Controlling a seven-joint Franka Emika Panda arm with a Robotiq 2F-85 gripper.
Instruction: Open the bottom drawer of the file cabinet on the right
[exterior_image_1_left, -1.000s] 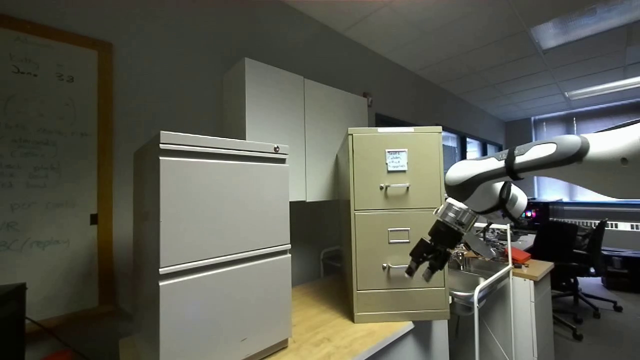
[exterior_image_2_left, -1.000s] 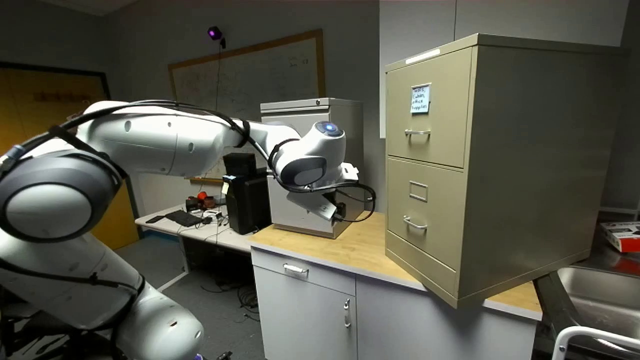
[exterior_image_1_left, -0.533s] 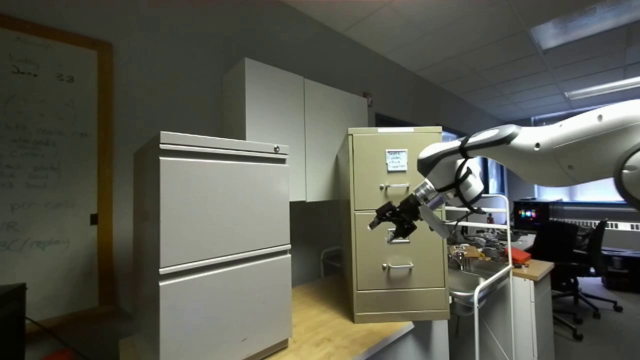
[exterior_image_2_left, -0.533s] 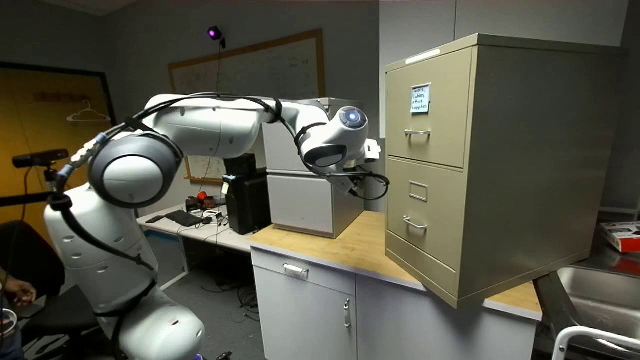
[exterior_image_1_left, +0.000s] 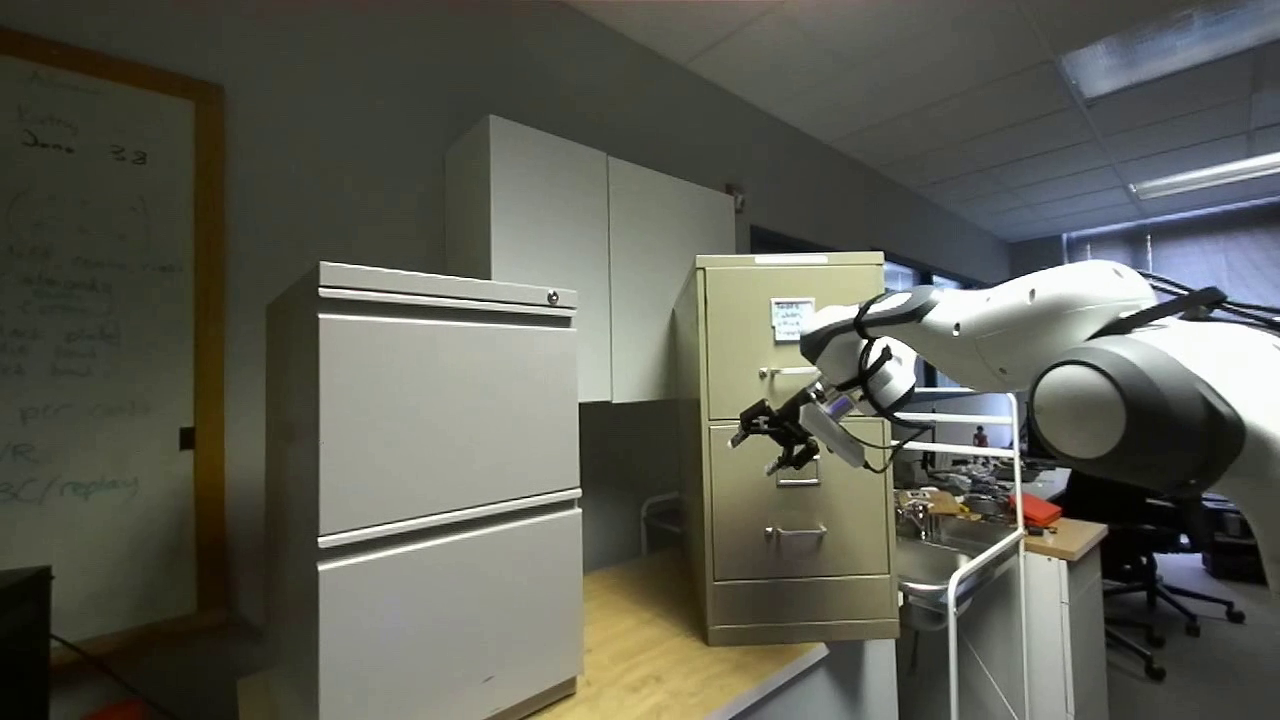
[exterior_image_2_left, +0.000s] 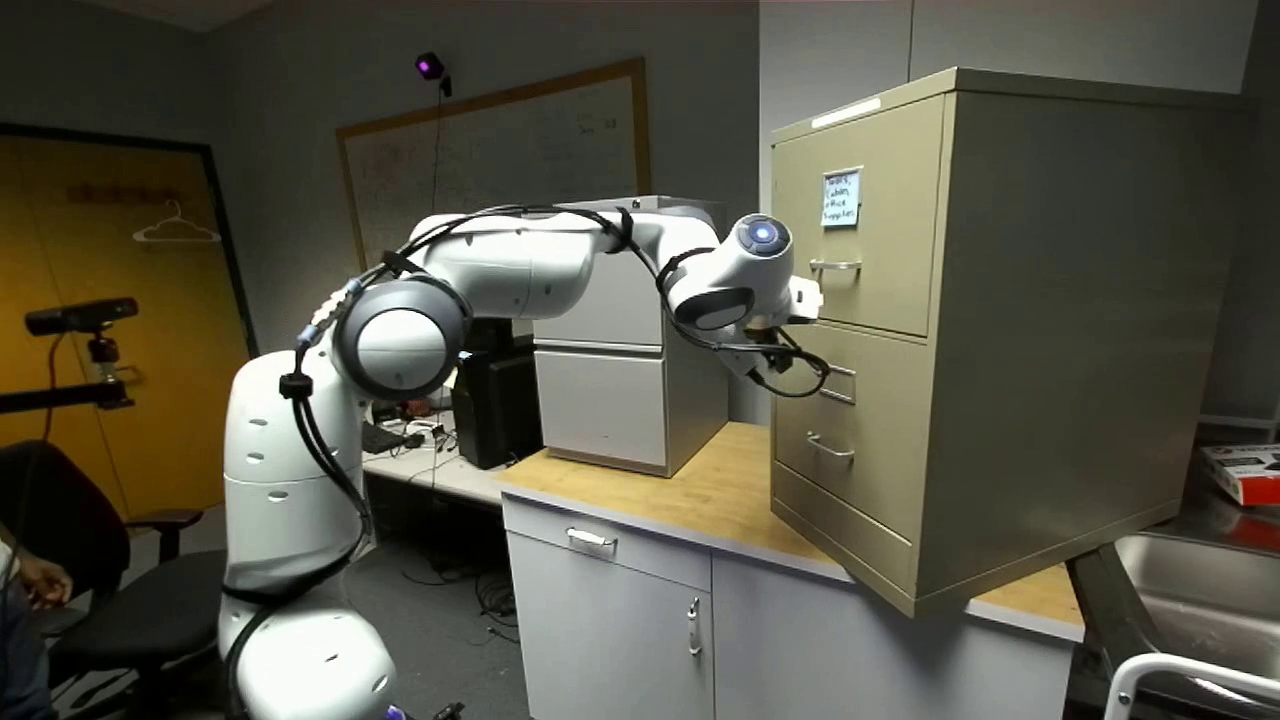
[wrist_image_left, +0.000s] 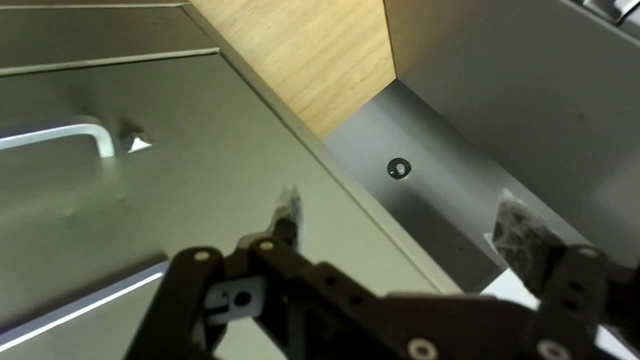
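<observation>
Pincer (exterior_image_1_left: 756, 454) gaping wide and holding nothing, the arm (exterior_image_2_left: 530, 268) climbs as a column, bends at the elbow, reaches out roughly level and tips down at the wrist. A wood-topped bench (exterior_image_2_left: 708, 493) carries a pale grey cabinet (exterior_image_1_left: 450, 425) and, apart from it, the file cabinet (exterior_image_2_left: 1070, 330), one front corner out past the edge; a sink (exterior_image_2_left: 1205, 585) lies alongside, and a whiteboard (exterior_image_2_left: 500, 140) hangs on the wall (exterior_image_2_left: 703, 120). Upright, the file cabinet's front is taller than wide. Its bottom drawer (exterior_image_1_left: 798, 508) faces the arm, closed, the handle (exterior_image_1_left: 803, 532) level and clear of the pincer.
</observation>
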